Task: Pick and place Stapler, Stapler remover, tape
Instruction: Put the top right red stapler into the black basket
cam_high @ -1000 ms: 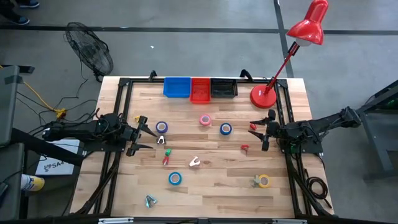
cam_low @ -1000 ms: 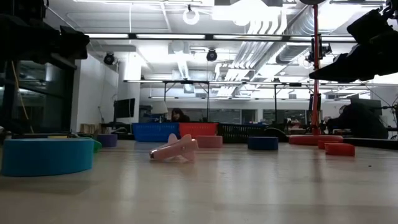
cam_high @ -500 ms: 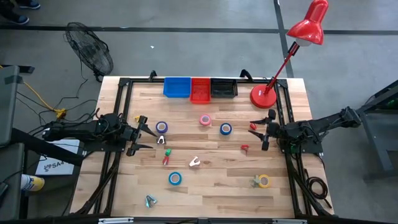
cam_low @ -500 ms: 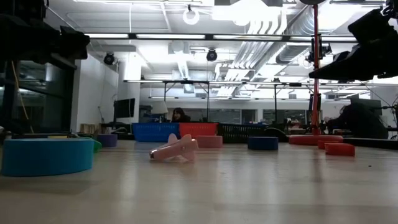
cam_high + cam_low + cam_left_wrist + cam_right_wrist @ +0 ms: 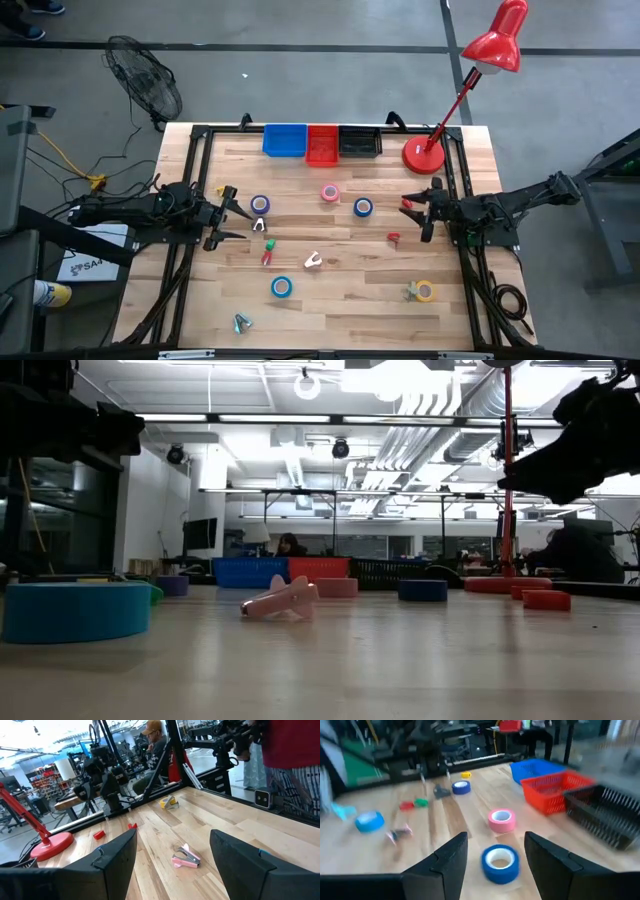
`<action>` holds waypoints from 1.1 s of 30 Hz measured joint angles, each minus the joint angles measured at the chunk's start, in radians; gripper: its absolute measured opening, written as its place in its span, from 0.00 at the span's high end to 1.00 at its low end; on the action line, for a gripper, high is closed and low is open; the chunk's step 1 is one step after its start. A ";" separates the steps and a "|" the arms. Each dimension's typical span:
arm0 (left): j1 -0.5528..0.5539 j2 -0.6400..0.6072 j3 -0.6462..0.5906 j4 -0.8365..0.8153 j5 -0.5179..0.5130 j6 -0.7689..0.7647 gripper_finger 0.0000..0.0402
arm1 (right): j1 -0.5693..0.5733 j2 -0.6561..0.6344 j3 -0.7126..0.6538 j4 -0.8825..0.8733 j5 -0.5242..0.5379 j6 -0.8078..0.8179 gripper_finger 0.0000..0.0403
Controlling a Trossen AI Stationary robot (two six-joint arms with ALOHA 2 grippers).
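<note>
- The left gripper (image 5: 238, 222) hangs above the left side of the counter (image 5: 340, 300), jaws wide and holding nothing.
- The right gripper (image 5: 418, 216) hangs above the right side of the counter, jaws wide and holding nothing. In its wrist view a blue tape roll (image 5: 500, 862) lies straight ahead between the fingers, with a pink tape roll (image 5: 502, 820) just beyond.
- Three bins stand along the far edge: blue bin (image 5: 285, 140), red bin (image 5: 323, 144), black bin (image 5: 360, 142). A red lamp base (image 5: 423, 157) sits at the far right corner.
- More tape: a blue roll (image 5: 260, 205) near the left gripper, another blue roll (image 5: 282, 288) toward the near edge, and a yellow roll (image 5: 425, 291) near the near right corner.
- A pink staple remover (image 5: 313, 261) lies mid-counter; small red and green pieces (image 5: 268, 251) lie to its left. Which item is the stapler cannot be told.
- Judgement: no item has been picked yet.
- Risk: a roll lies flat and low. Jaws descending off-centre would push it sideways rather than straddle its wall.
- Risk: the blue and pink rolls near the right gripper lie close together; a wide approach may knock the neighbour.
- Risk: the lamp stem leans over the far right corner; a high carry to the bins may strike it.
</note>
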 joint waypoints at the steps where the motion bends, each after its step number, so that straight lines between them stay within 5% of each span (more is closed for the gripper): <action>1: 0.000 0.000 0.000 0.000 0.000 0.000 0.38 | 0.000 0.000 0.000 -0.006 0.002 0.058 0.53; 6: 0.000 0.000 0.000 0.000 0.000 0.000 0.38 | 0.000 0.006 0.001 -0.029 -0.023 0.270 0.53; 14: 0.000 0.000 0.000 0.000 0.004 0.000 0.38 | -0.028 0.124 0.120 -0.154 -0.053 0.296 0.53; 26: 0.000 0.000 0.000 0.000 0.003 0.000 0.38 | -0.328 0.499 0.430 -0.576 -0.230 0.585 0.53; 33: 0.000 0.000 0.000 0.000 0.003 0.000 0.38 | -0.465 0.685 0.502 -0.738 -0.371 0.648 0.53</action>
